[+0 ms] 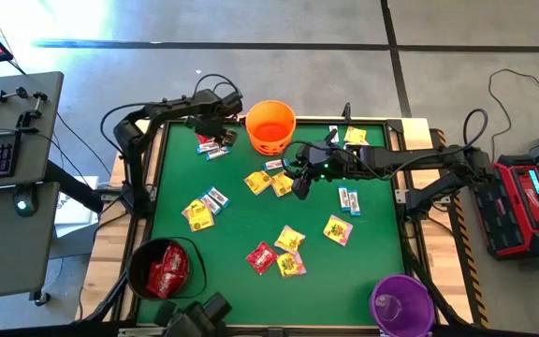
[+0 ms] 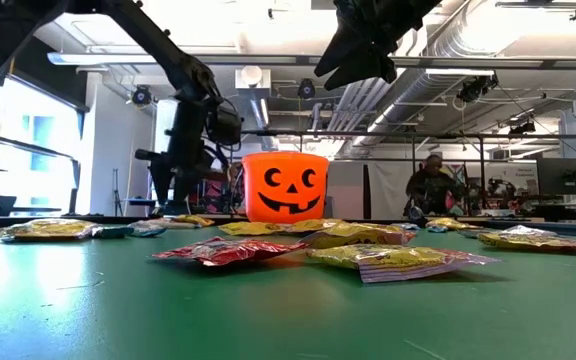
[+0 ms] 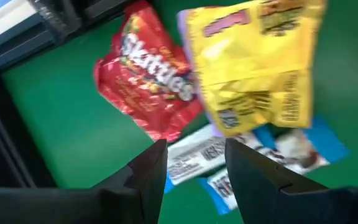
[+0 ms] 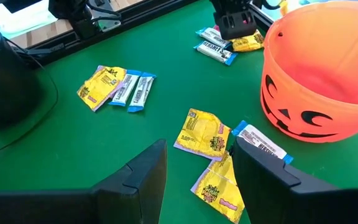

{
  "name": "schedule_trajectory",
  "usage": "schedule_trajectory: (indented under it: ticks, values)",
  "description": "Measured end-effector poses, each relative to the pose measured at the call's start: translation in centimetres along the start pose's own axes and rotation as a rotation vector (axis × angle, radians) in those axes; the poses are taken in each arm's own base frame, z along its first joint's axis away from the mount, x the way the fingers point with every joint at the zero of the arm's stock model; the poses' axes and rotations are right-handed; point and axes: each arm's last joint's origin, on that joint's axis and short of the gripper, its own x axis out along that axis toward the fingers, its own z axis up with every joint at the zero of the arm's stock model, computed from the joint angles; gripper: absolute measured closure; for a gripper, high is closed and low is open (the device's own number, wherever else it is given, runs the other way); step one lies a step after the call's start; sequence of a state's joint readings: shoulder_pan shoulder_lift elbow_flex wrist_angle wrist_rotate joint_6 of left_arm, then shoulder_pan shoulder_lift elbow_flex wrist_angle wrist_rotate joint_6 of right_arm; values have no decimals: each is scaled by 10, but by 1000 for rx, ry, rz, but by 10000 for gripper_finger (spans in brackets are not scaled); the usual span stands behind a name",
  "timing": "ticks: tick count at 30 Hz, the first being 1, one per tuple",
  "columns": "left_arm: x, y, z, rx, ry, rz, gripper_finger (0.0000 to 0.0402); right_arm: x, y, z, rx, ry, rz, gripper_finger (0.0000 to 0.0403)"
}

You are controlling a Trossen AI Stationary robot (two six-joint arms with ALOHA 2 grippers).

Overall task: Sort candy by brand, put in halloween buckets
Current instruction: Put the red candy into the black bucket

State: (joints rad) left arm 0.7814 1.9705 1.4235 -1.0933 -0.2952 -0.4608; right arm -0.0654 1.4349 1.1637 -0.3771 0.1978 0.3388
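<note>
My left gripper is open, low over a small pile at the table's far left. The pile holds a red packet, a yellow packet and white-with-blue packets, which lie between its fingertips. My right gripper is open and raised near the table's middle. It hangs above two yellow packets and a white-with-blue packet, beside the orange bucket. The black bucket at the near left holds red packets. The purple bucket stands at the near right.
More packets lie flat on the green mat: yellow and white-with-blue ones at the left, red and yellow ones near the middle, others at the right and far edge. The table has a raised rim. A person stands far behind.
</note>
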Motion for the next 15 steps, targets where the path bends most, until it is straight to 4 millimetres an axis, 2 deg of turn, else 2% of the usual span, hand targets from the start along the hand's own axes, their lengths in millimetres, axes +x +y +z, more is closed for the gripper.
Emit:
schedule_trajectory:
  ticks: [15]
  values:
    - [11, 25, 17, -67, -23, -3, 247, 0, 0, 0, -9, 0, 0, 234]
